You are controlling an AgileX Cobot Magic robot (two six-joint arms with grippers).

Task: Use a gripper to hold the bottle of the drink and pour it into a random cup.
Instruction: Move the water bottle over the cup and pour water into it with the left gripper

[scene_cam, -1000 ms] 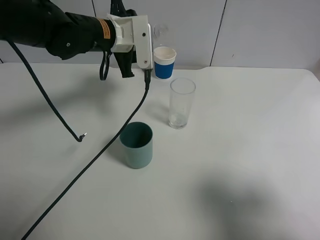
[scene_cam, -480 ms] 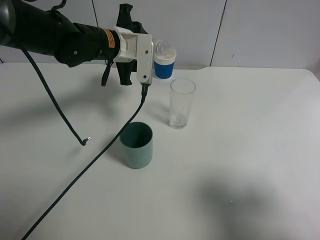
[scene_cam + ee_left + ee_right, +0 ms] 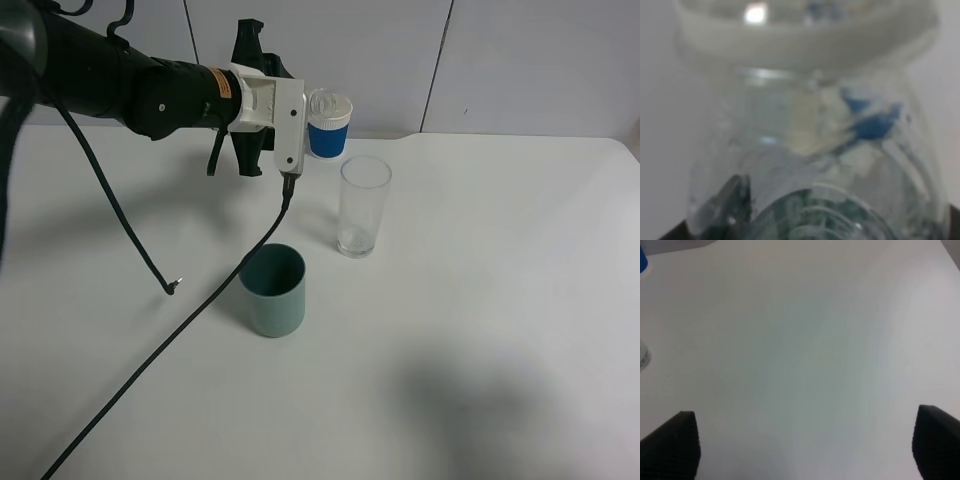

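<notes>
Compared with 1 second ago, the left gripper (image 3: 258,108) has come lower. The clear end of the bottle (image 3: 321,100), which was above the blue cup (image 3: 329,138), now overlaps its white rim. The loose end of the cable (image 3: 205,305) has shifted a little. The green cup (image 3: 273,290) and the glass (image 3: 362,205) stand on the table (image 3: 500,300) as before.

In the high view the white gripper body hides nearly all of the bottle, so only 1 clear end shows. The left wrist view is blurred. There the bottle (image 3: 810,145) is very close, with blue marks showing in its middle.

The left gripper is closed around the bottle, which lies sideways in the air, up and left of the glass and apart from it. The right gripper (image 3: 805,440) shows only in its own view, with its 2 fingers wide apart over the table.
</notes>
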